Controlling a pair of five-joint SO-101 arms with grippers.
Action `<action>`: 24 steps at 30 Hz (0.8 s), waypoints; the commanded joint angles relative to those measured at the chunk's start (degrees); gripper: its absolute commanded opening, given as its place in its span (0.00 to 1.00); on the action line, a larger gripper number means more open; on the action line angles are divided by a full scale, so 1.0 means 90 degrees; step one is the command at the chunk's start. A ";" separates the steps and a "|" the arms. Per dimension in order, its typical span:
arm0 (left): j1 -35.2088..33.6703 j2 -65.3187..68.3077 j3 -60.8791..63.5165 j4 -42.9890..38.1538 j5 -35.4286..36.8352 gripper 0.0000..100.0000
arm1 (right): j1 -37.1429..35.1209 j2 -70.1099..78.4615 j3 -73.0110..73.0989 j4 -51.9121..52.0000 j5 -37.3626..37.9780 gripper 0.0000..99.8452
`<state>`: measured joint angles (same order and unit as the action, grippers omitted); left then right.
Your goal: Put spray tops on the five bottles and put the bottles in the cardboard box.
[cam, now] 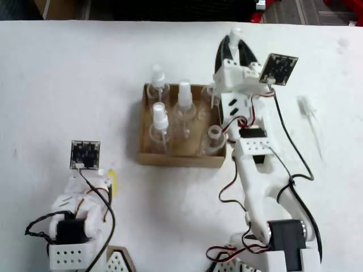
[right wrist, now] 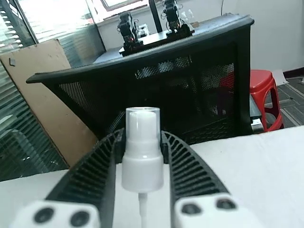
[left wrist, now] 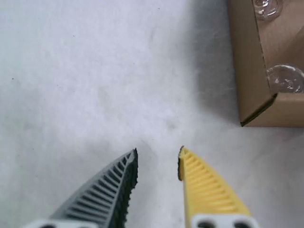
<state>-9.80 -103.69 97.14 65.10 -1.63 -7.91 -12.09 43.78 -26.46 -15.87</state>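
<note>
The cardboard box (cam: 146, 156) sits mid-table and holds several clear bottles. Three of them wear white spray tops: one at the far left corner (cam: 158, 79), one (cam: 160, 118) nearer, one (cam: 185, 95) in the middle. An uncapped bottle (cam: 214, 136) stands at the box's near right, and another (cam: 210, 95) is partly hidden by the right arm. My right gripper (cam: 234, 48) (right wrist: 141, 142) is raised past the box's far right corner, shut on a white spray top (right wrist: 141, 156) with its tube hanging down. My left gripper (left wrist: 158, 154) hovers open over bare table left of the box's corner (left wrist: 251, 71).
A thin clear object (cam: 309, 109) lies on the white table to the right of the right arm. The left arm's base (cam: 71, 238) sits at the near left. Beyond the table's far edge stands a black mesh chair (right wrist: 190, 90).
</note>
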 commanded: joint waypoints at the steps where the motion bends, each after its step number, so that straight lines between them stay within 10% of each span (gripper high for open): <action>1: -0.0034 -0.0063 -0.0020 0.0029 -0.0068 0.14 | -0.0112 -0.0259 0.0010 -0.0142 0.0000 0.02; 24: -0.0034 -0.0063 -0.0020 0.0029 -0.0068 0.14 | -0.0552 -0.0308 0.1006 -0.0151 0.1162 0.02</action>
<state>-9.80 -103.69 97.14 65.10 -1.63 -12.75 -12.70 52.84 -26.46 -6.37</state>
